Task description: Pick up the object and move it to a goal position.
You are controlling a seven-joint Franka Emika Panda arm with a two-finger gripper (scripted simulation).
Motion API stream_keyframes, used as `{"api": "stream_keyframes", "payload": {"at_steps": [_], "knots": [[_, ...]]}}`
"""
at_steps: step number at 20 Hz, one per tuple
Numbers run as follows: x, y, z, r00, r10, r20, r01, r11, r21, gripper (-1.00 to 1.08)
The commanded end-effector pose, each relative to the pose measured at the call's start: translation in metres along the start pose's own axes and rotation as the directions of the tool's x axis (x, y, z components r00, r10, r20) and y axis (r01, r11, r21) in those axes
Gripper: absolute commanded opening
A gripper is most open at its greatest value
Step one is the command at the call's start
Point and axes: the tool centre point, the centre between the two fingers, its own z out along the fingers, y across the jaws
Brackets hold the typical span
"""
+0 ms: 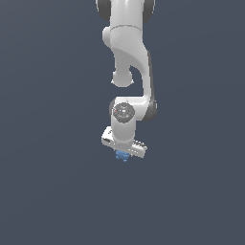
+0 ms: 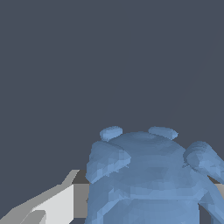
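Lighting: even and moderately dim, falling softly from above — the white arm (image 1: pixel 128 57) is showing bright upper faces and grey shading toward 3 o'clock. Backdrop: flat slate blue, carrying no visible cast shadows or glare. Sharpness: both views are rendering coarse, the exterior soft and the wrist view jagged at the edges. Wrist view: the light-blue object (image 2: pixel 151 179) is appearing faceted and blocky — pale highlights toward 12 o'clock, darker toward 6 o'clock.

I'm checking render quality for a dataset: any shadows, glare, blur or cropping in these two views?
Exterior view: flat, even light, no cast shadow or glare on the grey ground; the blue object is tiny and mostly hidden under the hand. Wrist view: the object fills the lower frame, cropped at the edge, faceted and slightly soft; both fingers show, the right one only as a sliver.
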Motion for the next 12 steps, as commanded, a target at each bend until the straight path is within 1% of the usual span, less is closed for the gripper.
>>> {"api": "stream_keyframes", "payload": {"at_steps": [1, 7, 12], "knots": [[0.000, 0.000, 0.000, 1.000, 0.000, 0.000, 0.000, 1.000, 0.000, -1.00], [0.000, -0.001, -0.001, 1.000, 0.000, 0.000, 0.000, 1.000, 0.000, -1.00], [-0.004, -0.019, -0.009, 1.000, 0.000, 0.000, 0.000, 1.000, 0.000, -1.00]]}}
